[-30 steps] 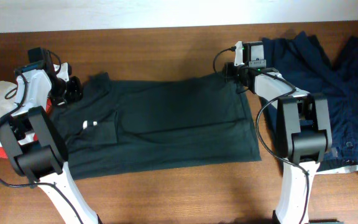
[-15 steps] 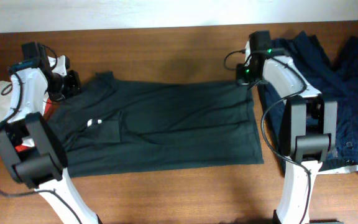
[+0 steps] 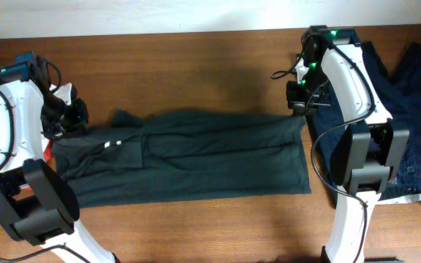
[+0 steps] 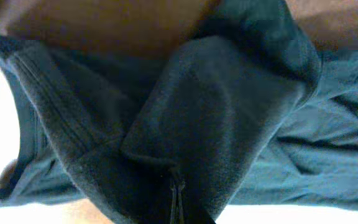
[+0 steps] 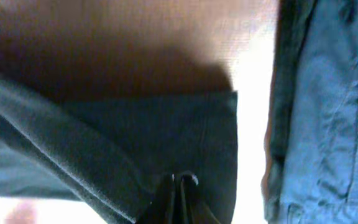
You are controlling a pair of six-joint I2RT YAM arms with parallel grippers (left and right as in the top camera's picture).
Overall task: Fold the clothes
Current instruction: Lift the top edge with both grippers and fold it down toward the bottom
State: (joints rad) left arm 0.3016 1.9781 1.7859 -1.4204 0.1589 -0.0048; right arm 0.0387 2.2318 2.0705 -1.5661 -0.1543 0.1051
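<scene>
Black T-shirt (image 3: 196,157) lies lengthwise across the middle of the table (image 3: 196,66), its far edge held up at both ends. Left gripper (image 3: 70,120) pinches the far left corner, fingers clamped on cloth. Right gripper (image 3: 299,102) likewise pinches the far right corner. A navy garment (image 3: 408,109) lies just beside it, right.

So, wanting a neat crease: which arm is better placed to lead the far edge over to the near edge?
Right, probably. The right gripper pinches a flat corner of the T-shirt; the left gripper clamps a thick bunched fold, which may lay down unevenly.
</scene>
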